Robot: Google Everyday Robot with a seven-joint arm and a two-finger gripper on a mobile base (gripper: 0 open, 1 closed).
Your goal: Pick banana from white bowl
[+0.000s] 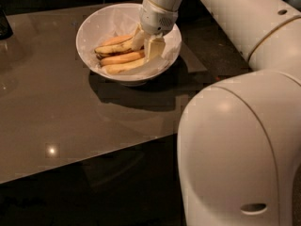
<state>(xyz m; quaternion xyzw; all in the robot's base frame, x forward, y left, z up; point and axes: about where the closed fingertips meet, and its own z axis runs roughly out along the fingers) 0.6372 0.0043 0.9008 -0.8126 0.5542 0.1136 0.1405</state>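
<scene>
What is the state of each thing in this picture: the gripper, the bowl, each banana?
gripper: down inside the white bowl, at its right side, by the bananas' ends.
white bowl: upright on the table, holding several bananas.
banana: pale yellow, lying flat nearest the front rim, not lifted.
other bananas: lying side by side behind it.
table: bearing the bowl.

Downward view past arm (235, 18), pincer (146, 45) in bowl (89, 25)

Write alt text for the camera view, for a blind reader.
The end effector of a white robot arm reaches into a wide, glossy white bowl, at the right ends of several bananas; the smooth pale yellow banana lies nearest the camera. The bowl sits on a shiny brown tabletop.
</scene>
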